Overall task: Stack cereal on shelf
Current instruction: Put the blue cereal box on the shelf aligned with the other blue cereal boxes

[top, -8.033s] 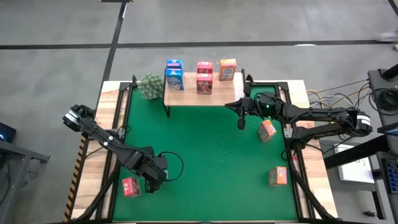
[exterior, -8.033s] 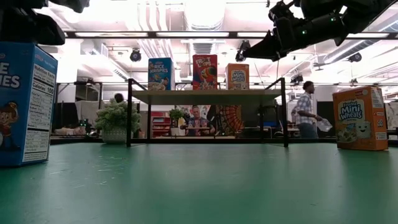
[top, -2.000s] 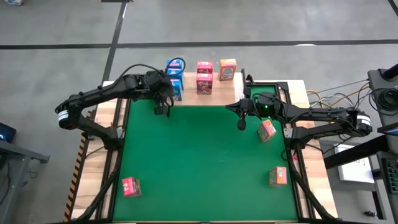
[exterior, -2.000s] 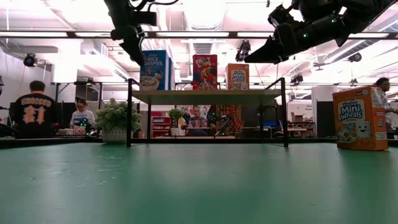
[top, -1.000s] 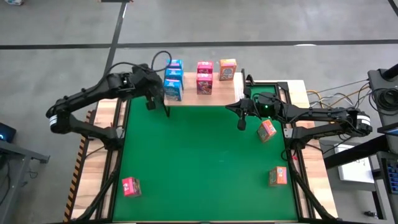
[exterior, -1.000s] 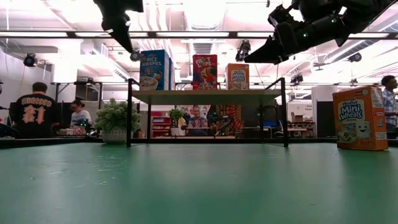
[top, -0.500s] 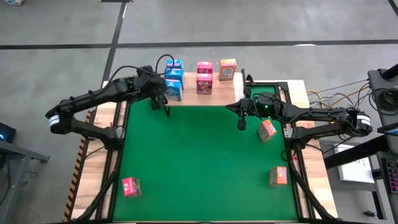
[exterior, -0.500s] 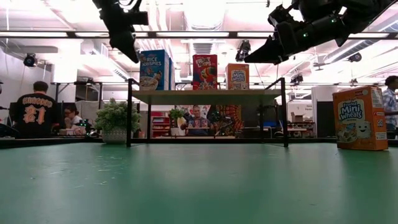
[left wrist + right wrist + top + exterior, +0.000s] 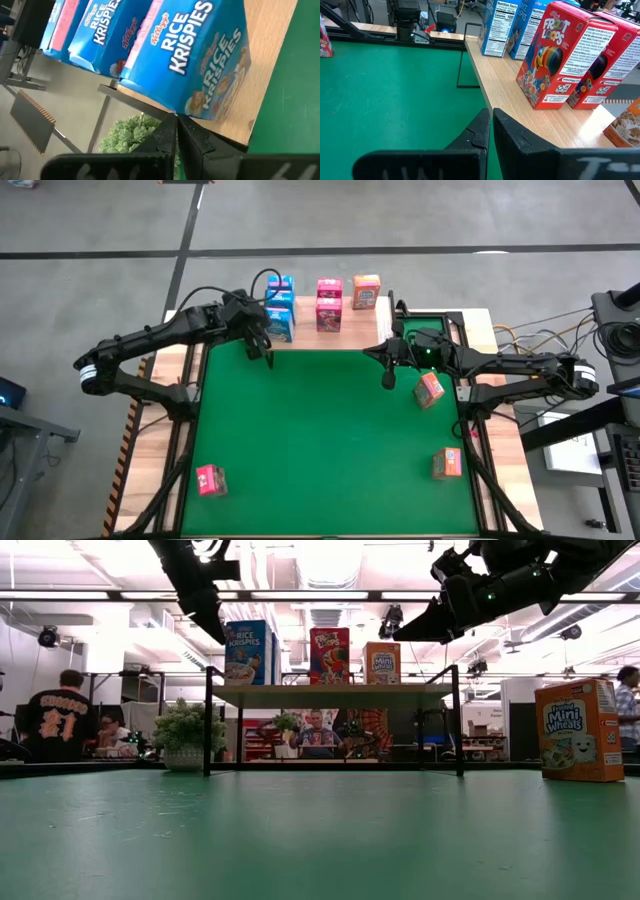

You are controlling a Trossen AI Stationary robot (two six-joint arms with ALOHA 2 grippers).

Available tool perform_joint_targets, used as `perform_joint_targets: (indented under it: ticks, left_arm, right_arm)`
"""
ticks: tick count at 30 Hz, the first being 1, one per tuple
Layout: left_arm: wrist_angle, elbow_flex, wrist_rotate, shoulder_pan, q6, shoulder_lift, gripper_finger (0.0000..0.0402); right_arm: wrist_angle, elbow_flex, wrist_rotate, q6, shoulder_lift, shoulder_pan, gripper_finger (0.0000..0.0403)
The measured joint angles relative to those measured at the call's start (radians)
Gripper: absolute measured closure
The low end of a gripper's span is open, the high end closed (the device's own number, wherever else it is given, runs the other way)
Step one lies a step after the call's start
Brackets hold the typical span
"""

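The shelf (image 9: 345, 338) stands at the table's far edge. On it, three blue cereal boxes (image 9: 280, 305) stand in a row, then two pink-red ones (image 9: 328, 305) and an orange one (image 9: 366, 292). My left gripper (image 9: 263, 348) is shut, raised at the shelf's front left corner, its tips by the front blue box (image 9: 190, 55). My right gripper (image 9: 388, 378) is shut and hangs over the mat before the shelf's right end. Loose boxes stand on the mat: two orange (image 9: 430, 389) (image 9: 447, 464) and one pink-red (image 9: 211, 479). My left gripper's shut fingertips (image 9: 175, 120) slant down toward the front blue box's lower near edge (image 9: 200, 112), where it rests on the shelf's plank. I cannot tell whether they touch it.
A green plant (image 9: 185, 735) stands left of the shelf, under my left arm. The shelf's black legs (image 9: 208, 720) stand on the mat's far side. The middle of the green mat (image 9: 320, 440) holds nothing.
My left gripper has risen and gone toward the table's far edge, up to the front blue box at the shelf's left end. A third blue box now stands on the shelf, in front of the other two.
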Motion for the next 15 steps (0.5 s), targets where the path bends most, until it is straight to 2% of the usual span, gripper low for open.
perform_joint_targets:
  ticks: [15]
  left_arm:
    - [0.000, 0.000, 0.028, -0.006, -0.007, 0.000, 0.0402]
  right_arm:
    - [0.000, 0.000, 0.000, -0.001, 0.000, 0.000, 0.0390]
